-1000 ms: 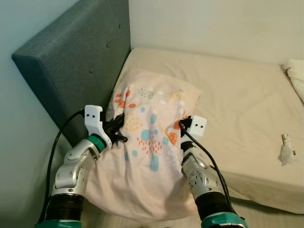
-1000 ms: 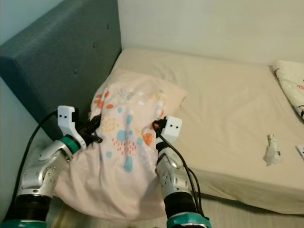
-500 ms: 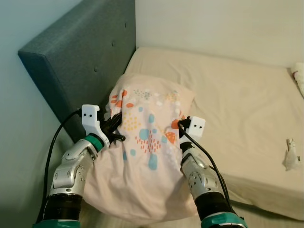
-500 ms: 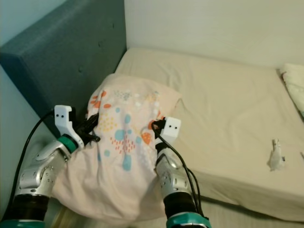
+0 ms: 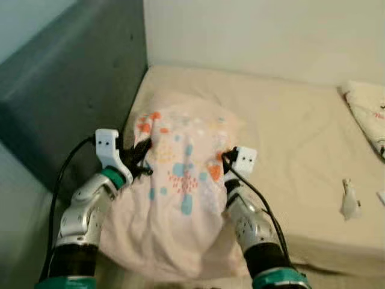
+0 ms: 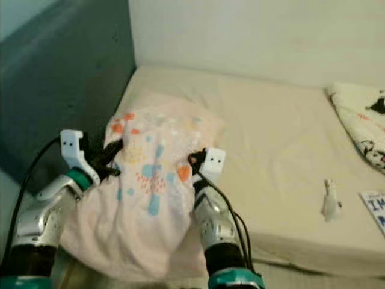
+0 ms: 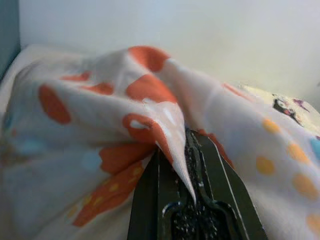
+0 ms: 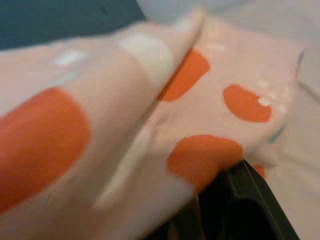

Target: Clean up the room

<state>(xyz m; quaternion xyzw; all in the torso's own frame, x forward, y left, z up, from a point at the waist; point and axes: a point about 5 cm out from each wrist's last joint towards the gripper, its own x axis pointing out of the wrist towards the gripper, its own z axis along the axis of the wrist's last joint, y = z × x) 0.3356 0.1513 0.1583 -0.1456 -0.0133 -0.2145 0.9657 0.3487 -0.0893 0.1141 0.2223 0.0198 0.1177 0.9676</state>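
Observation:
A pale pink pillow with orange, teal and white spots hangs between my two arms over the near left corner of the beige bed. My left gripper is shut on the pillow's left edge; in the left wrist view a fold of the spotted cloth is pinched between the black fingers. My right gripper is shut on the pillow's right edge, and the right wrist view has the cloth draped over a black finger. The pillow's far end rests on the mattress.
A dark grey padded headboard stands on the left, close to my left arm. A small white crumpled item lies on the bed at the right, near a patterned blanket and a printed paper. A white wall runs behind.
The whole picture has shifted and blurred, so the camera has moved. Both grippers keep their hold on the pillow, which sits about where it was between the arms.

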